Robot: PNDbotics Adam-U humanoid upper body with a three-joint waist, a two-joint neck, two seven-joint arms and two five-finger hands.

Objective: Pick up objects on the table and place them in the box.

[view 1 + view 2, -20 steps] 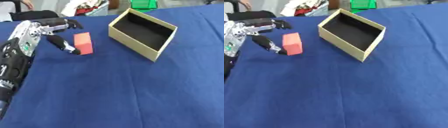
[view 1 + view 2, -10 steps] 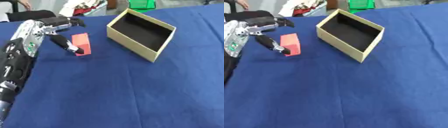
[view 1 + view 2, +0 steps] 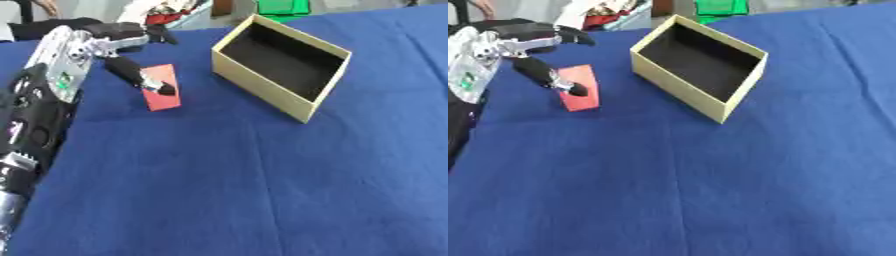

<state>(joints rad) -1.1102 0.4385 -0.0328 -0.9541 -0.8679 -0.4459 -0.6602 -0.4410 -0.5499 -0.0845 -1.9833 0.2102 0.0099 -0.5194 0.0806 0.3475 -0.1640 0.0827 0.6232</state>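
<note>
Left hand (image 3: 96, 45) reaches in along the tabletop's (image 3: 262, 175) left edge, thumb and fingers spread, thumb tip in front of the tilted red block (image 3: 160, 93) near the far-left corner, beside the box (image 3: 280, 65).

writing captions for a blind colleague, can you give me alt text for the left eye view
The robot's left hand reaches in from the left over a blue table, its thumb tip in front of a tilted red block and its fingers stretched out above it. To the block's right sits an open, empty tan box with a dark inside.
</note>
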